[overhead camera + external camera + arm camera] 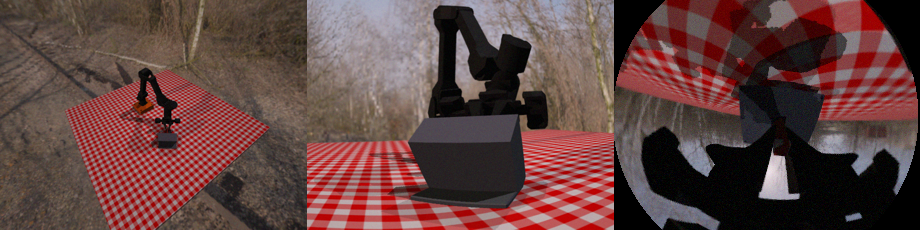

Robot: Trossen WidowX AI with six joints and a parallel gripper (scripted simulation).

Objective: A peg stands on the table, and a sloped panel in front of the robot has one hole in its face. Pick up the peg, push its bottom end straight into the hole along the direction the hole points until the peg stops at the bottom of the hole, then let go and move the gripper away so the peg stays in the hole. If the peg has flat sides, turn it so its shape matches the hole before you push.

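Observation:
The grey sloped panel block (167,137) (466,164) (801,112) stands on the checkered cloth. Its back is toward the exterior camera. My gripper (167,131) (779,128) is shut on the dark red peg (781,146), close to the panel on the robot's side. In the wrist view the peg's far end lies over the panel's face, with a dark shadow beside it. The hole cannot be made out, and I cannot tell whether the peg's end is in it. In the exterior view the fingertips and peg are hidden behind the block.
The arm's orange base (143,107) stands on the red and white checkered cloth (139,174) (344,174), behind the gripper. A thin foot plate (456,197) sticks out from under the block on the side away from the robot.

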